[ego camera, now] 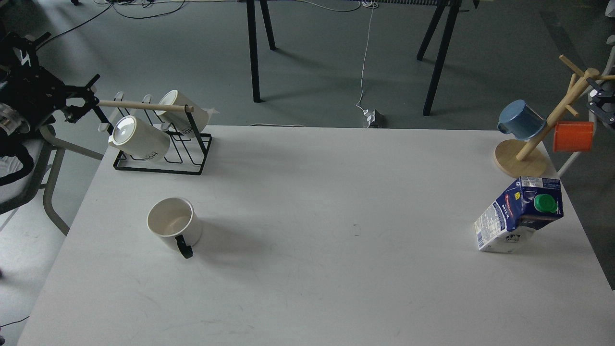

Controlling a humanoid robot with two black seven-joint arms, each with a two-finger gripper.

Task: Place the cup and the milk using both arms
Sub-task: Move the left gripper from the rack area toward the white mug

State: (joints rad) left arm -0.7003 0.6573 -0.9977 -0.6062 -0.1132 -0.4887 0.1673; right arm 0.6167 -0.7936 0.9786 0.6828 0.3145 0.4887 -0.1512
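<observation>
The cream-white ceramic cup (pixel 174 224) with black loop handle stands upright bench-left, nearest the left tool (pixel 87 96), whose opening cannot be determined. The dark-blue and white milk carton (pixel 520 214) stands bench-right, below the right tool (pixel 600 103), likewise indeterminate.

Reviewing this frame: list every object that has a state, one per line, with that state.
cup: upright on the table, open, looks empty, nothing gripping it.
milk carton: standing, green cap on, nothing gripping it.
two white mugs: lying on their sides in the black wire rack.
blue mug: hung on the wooden mug tree.
orange mug: hung on the same tree.
left gripper: away from the cup, unclear if open.
</observation>
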